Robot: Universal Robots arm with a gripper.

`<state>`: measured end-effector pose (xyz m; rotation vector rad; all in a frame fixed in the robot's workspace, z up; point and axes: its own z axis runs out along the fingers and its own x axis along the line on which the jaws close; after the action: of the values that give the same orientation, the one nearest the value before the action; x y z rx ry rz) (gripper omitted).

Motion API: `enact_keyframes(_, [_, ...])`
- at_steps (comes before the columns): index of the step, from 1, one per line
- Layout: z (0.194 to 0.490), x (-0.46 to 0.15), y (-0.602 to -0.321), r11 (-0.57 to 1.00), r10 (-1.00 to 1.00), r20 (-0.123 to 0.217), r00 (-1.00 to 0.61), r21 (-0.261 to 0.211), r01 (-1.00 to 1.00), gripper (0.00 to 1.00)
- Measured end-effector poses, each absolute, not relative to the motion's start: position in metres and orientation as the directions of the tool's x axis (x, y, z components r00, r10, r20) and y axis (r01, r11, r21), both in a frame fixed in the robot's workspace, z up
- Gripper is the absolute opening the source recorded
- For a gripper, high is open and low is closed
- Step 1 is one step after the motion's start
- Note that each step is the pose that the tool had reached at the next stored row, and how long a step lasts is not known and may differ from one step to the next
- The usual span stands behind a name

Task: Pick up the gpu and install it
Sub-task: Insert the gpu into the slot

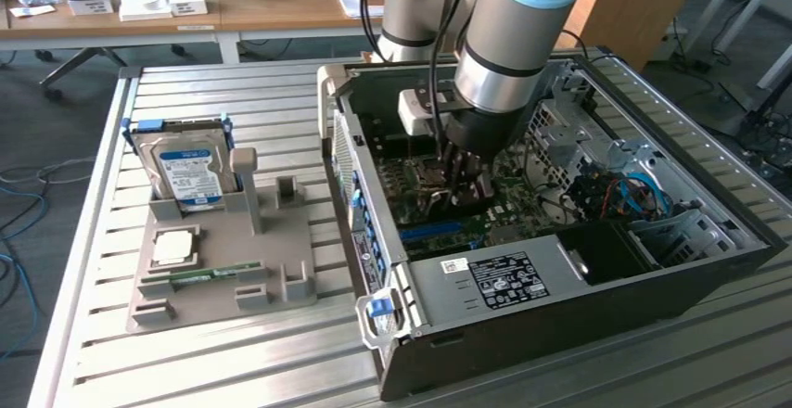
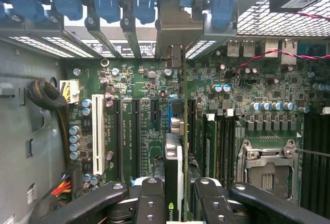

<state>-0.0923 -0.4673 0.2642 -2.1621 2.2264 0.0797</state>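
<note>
Gripping the gpu (image 2: pixel 175 167) edge-on between its fingers (image 2: pixel 149 203), the gripper (image 1: pixel 462 169) is down inside the open computer case (image 1: pixel 693 269), holding the card upright over the motherboard (image 2: pixel 139 87). The step in hand looks like the install itself: in the wrist view the card's thin green edge runs in line with the black expansion slots (image 2: pixel 135 131), and its silver end bracket (image 2: pixel 178 25) sits up among the blue slot clips (image 2: pixel 108 2) at the case's rear wall. Seating it, as I judge, calls for a straight push with the edge kept true to its slot (whether it is already partly in, I cannot tell). Close by stand the white slot (image 2: pixel 98 133), RAM sticks (image 2: pixel 219 146) and CPU socket (image 2: pixel 268 164). Outside, a hard drive (image 1: pixel 185 169) stands in the grey fixture (image 1: pixel 223 274).
</note>
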Motion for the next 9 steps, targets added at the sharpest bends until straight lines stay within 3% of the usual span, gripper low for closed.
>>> enact_keyframes(9, [0.2618,-0.0923,-0.4674,0.029,-0.998,-0.062,-0.030,0.011,-1.000,0.27])
